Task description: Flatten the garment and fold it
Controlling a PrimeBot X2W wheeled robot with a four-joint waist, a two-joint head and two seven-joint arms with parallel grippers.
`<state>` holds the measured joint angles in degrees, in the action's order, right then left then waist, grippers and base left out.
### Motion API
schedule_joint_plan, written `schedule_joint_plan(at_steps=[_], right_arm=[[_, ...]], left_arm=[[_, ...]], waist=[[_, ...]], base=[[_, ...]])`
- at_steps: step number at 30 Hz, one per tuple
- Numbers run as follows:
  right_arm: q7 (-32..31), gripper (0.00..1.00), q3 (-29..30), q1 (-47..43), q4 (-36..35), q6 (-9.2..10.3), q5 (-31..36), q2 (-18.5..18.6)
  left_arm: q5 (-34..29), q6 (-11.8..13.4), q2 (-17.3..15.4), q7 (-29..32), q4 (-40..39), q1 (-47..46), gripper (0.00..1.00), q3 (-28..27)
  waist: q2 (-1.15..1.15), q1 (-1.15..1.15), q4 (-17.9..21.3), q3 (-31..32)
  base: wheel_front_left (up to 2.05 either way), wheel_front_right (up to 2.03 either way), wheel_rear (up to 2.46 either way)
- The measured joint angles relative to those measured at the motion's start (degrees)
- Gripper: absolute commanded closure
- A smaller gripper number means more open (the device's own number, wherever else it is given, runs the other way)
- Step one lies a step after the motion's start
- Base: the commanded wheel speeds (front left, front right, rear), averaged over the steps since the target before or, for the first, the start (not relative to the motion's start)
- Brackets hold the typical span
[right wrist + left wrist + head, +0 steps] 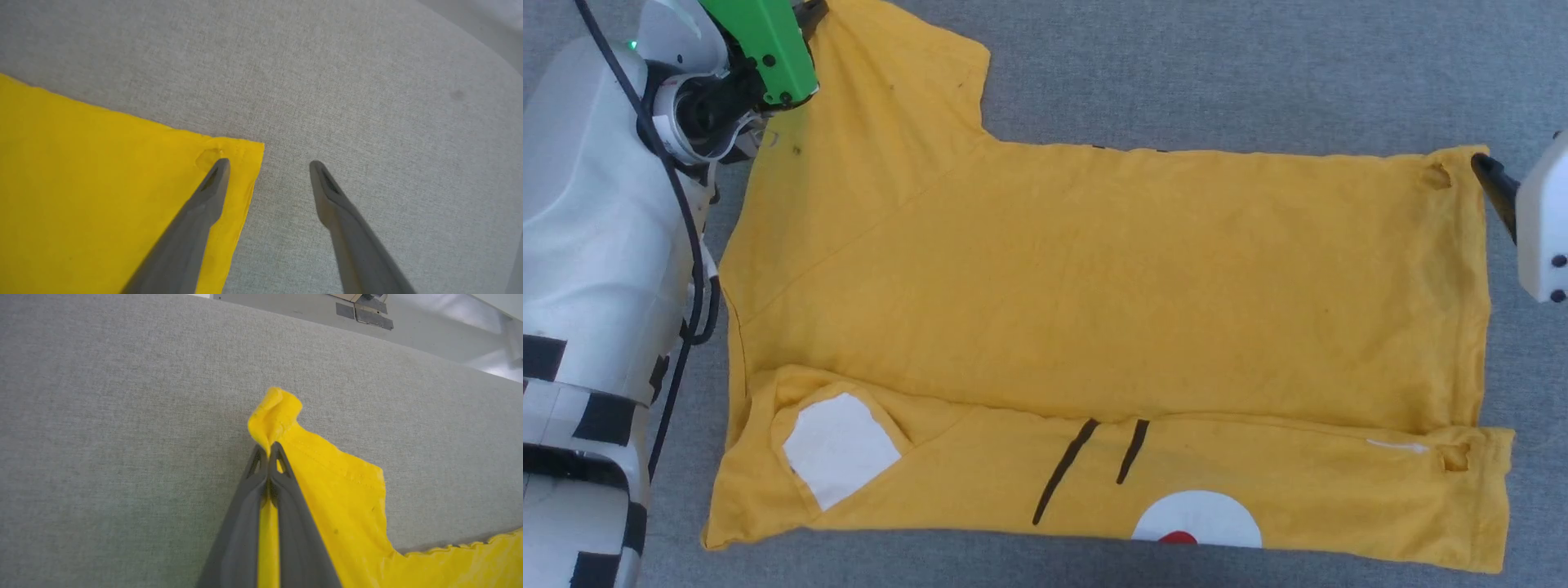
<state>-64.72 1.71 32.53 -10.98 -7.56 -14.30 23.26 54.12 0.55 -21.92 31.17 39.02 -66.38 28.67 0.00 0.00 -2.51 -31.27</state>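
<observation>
The left pincer (269, 449) pinched a sleeve tip of the garment (1094, 286), spread on the table (1258, 73), near edge folded over. The right pincer (269, 165) stood spread at the hem corner — holding nothing — so a left-side pull might drag the fold askew.

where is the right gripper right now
The right gripper sits at the head view's right edge, open, straddling the upper right corner of the garment: one finger over the fabric, the other over the grey surface.
</observation>
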Motion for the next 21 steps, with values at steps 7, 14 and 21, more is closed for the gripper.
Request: schedule_joint_plan(at_steps=[7, 14, 21], right_arm=[[-7.75, 0.0, -6.26, 2.85, 5.04, 0.0, -0.15, 2.72], [-6.6, 1.0, -5.93, 2.99, 5.37, 0.0, -1.99, 3.22], [1.55, 1.0, -3.22, 2.63, 7.2, -0.01, -1.96, 0.76]], left_arm=[[0.27, 0.15, -0.05, 0.07, -2.34, 0.28, 1.0, 0.15], [0.6, 0.33, -0.11, -0.55, -3.41, 1.55, 1.0, -0.04], [1.83, -1.47, -1.51, -3.28, -5.37, 3.99, 1.0, -1.49]], waist=[[0.0, 0.0, -1.13, -1.62], [0.0, -0.01, -1.71, -2.19], [0.0, 0.0, -1.6, 0.23]], base=[[0.0, 0.0, 0.0], [0.0, 0.0, 0.0], [0.0, 0.0, 0.0]])
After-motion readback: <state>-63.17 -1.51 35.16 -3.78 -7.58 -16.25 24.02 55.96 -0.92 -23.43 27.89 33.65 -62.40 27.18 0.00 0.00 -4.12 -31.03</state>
